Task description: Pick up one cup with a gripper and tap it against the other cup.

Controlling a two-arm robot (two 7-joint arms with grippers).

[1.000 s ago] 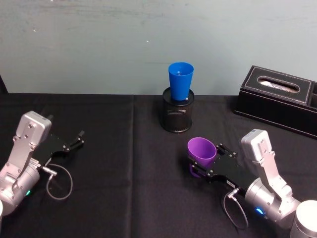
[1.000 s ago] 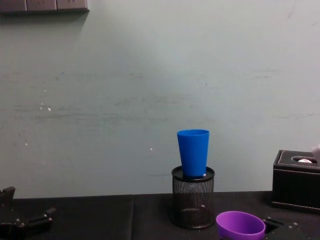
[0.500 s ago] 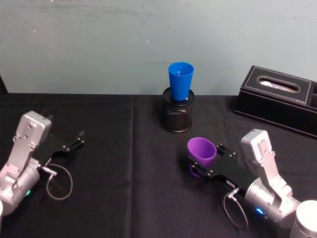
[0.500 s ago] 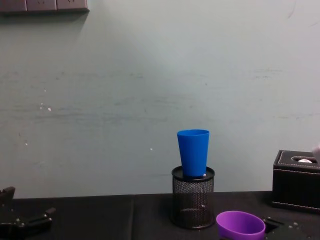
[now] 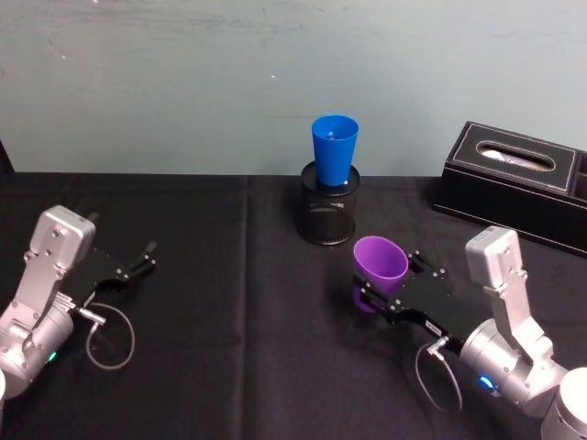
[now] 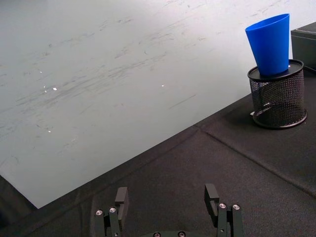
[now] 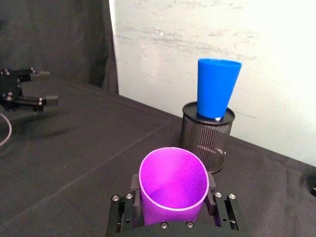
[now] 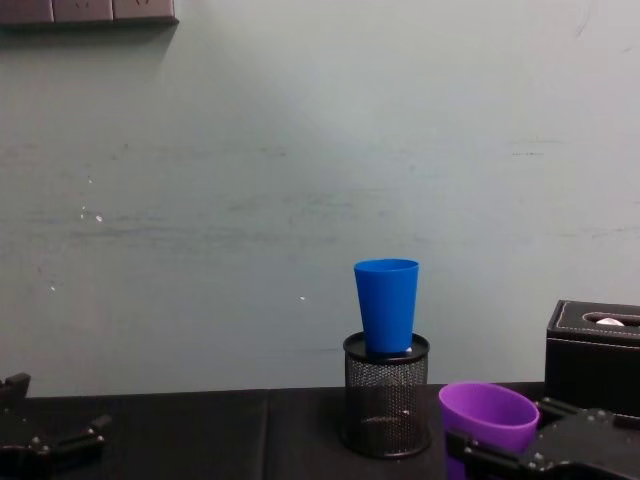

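The right gripper's two black fingers pinch the purple cup by its smooth tapered sides, plain in the right wrist view. The head view places it at five o'clock of the round black mesh holder, apart. Two cups in all: the blue cup stands on that holder. The left gripper, fingers spread, lies well off at eight o'clock.

Black-clothed table with mesh holder, tissue box
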